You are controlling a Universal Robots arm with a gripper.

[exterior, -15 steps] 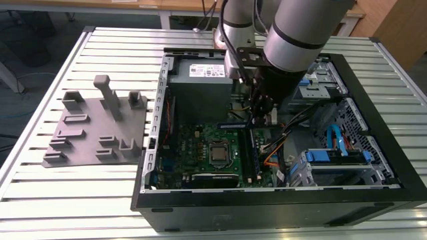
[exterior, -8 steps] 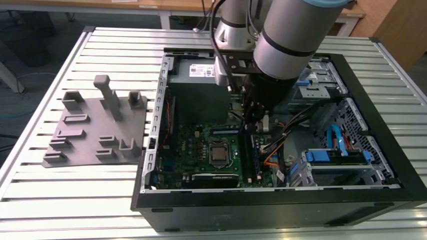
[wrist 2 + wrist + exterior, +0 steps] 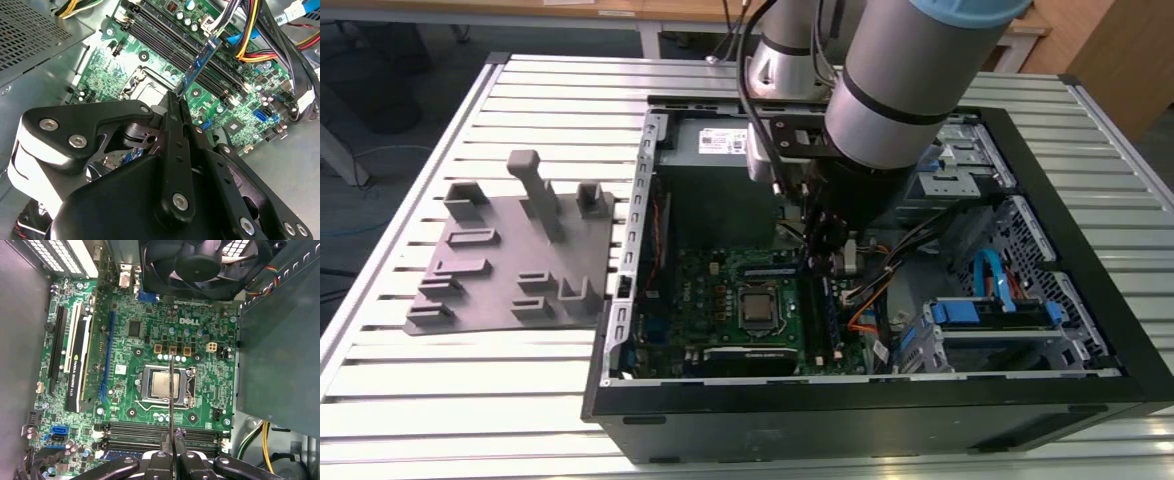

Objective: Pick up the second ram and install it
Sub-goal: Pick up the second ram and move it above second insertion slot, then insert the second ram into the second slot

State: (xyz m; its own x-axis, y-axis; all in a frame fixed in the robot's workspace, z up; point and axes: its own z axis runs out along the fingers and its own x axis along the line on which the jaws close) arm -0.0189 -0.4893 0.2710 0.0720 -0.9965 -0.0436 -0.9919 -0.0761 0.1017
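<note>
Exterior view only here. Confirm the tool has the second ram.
Observer: Confirmed. In the second wrist view the tool is shut on the second ram.
Operator: Give me its position against the slots.
Observer: Not seated. It juts out over the black memory slots, crossing their run rather than lying along it.
Operator: Report the first wrist view.
Observer: There the stick shows edge-on, a thin line across the processor socket.

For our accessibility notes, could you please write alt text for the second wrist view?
A black gripper is shut on a thin blue memory stick, seen edge-on, which points toward the long black memory slots on a green motherboard. Coloured cables run beside the slots; whether the stick touches a slot cannot be told.
</note>
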